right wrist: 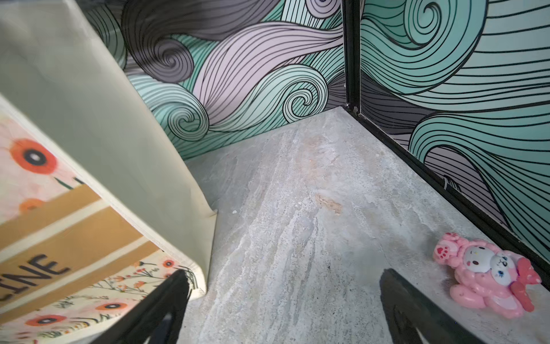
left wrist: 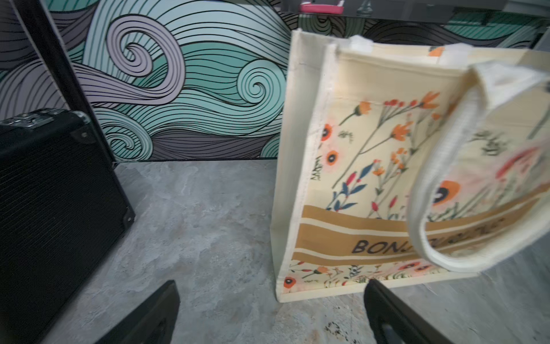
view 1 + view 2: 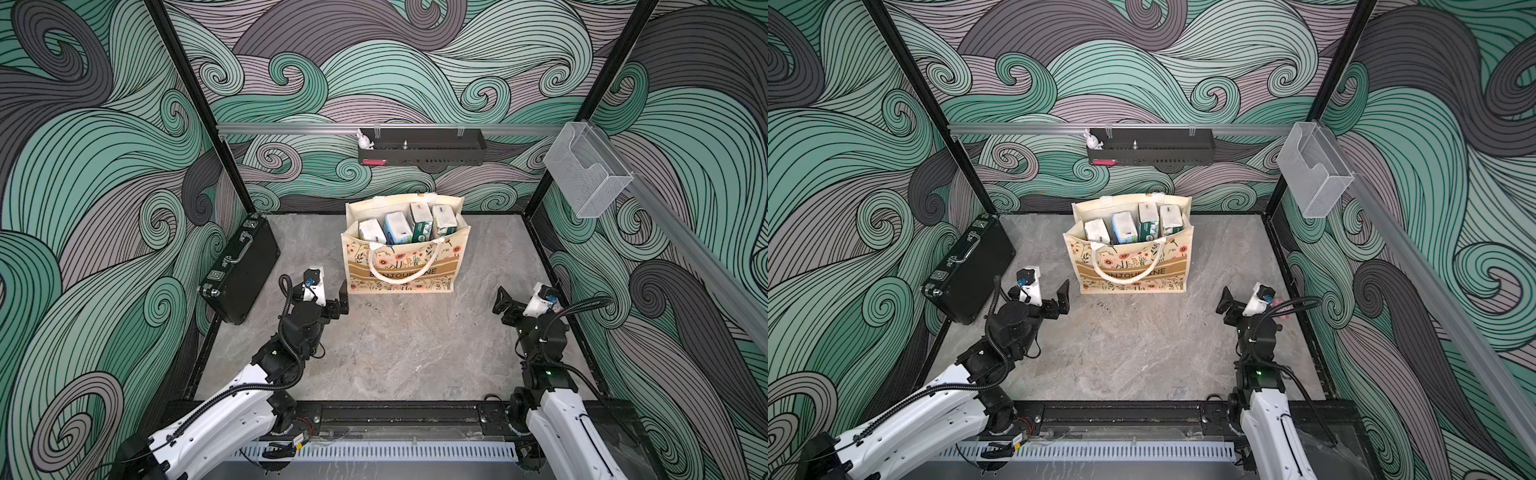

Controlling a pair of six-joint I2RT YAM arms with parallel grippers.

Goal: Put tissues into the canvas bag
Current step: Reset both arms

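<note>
At the back middle of the grey table [image 3: 415, 353] you have the canvas bag [image 3: 405, 266] standing upright with its mouth open. The tissues [image 3: 409, 226] sit inside it: in both top views four packs show on end in a row, one white, one light blue, one dark green-and-white and one pale. A white rope handle [image 3: 401, 272] hangs down the bag's front across the tan lettered band. Your left gripper [image 2: 272, 312] hovers well up near the bag's front left corner, jaws spread wide over bare table, not touching the bag. Your right gripper [image 1: 285, 309] sits off the bag's front right corner, jaws equally wide apart and holding no pack. A pink toy [image 1: 488, 277] lies just beside it by the right wall, and a black briefcase [image 3: 241, 268] stands on edge along the left wall
</note>
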